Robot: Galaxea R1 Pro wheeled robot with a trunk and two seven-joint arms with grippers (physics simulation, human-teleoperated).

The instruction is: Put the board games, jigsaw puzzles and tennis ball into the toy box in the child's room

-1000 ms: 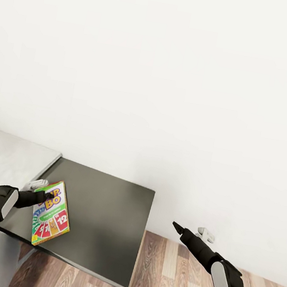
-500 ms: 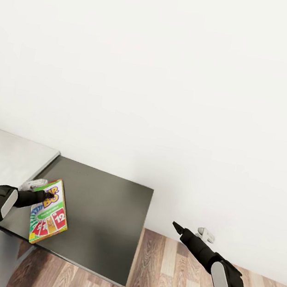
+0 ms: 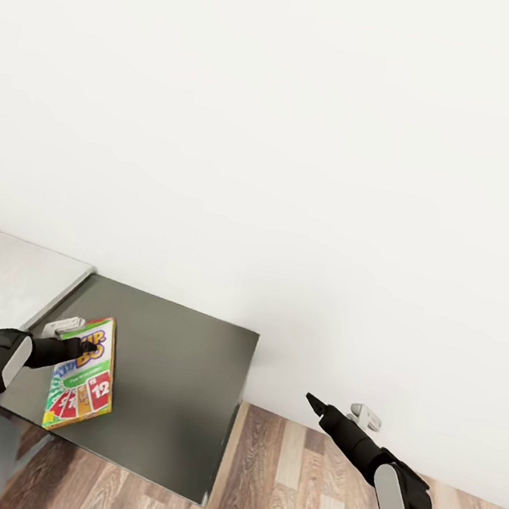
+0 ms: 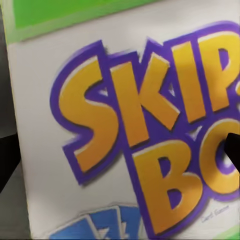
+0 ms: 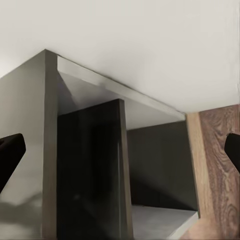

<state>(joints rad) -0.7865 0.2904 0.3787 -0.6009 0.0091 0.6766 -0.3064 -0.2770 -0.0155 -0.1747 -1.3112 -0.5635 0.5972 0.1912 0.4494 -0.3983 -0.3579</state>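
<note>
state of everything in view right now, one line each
Green-white-red Skip-Bo card box: held at its top end by the left gripper, tilted over the dark section.
Left gripper: shut on the box.
Right gripper: empty, over the wood floor; open or shut unclear.
Dark grey table section: bare top.

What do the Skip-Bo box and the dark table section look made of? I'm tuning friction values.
Skip-Bo box, held by the left hand: probably printed cardboard, with crisp flat colour graphics and a thin rigid shape. Dark table section: a smooth dark grey panel with a faint sheen, perhaps laminate or painted board; the render leaves that open.
</note>
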